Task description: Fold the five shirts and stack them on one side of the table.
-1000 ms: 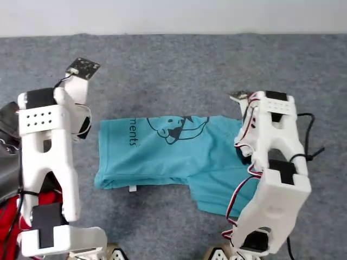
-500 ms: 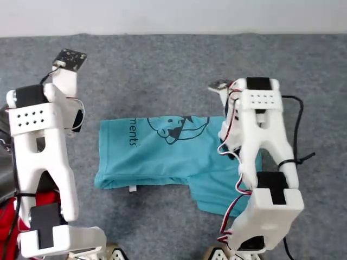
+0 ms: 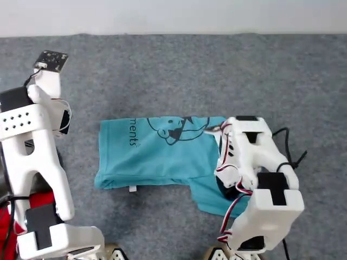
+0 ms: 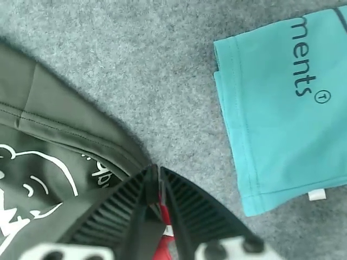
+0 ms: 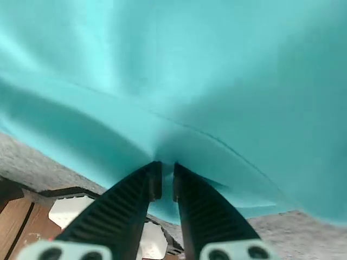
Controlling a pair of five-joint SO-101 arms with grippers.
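A teal shirt point(image 3: 152, 157) with a dark print lies partly folded in the middle of the grey table. My right arm point(image 3: 249, 162) stands over the shirt's right part and hides it. In the right wrist view my right gripper point(image 5: 162, 165) is shut on a pinch of the teal shirt point(image 5: 217, 81), which drapes close to the camera. My left gripper point(image 4: 159, 172) is shut, with its tip at the edge of a dark grey shirt point(image 4: 49, 162) with a white print. It is apart from the teal shirt point(image 4: 287, 124) and touches none of it.
A red shirt point(image 3: 8, 227) lies at the near left corner beside my left arm point(image 3: 32, 141), and red cloth point(image 4: 165, 219) shows behind the left fingers. Bare grey table point(image 3: 190, 70) stretches across the far side. An arm's base point(image 5: 65, 214) sits near the front edge.
My right arm has drawn back from the shirt's far right corner toward the front edge, over the shirt's right part. My left arm has swung further left, away from the teal shirt.
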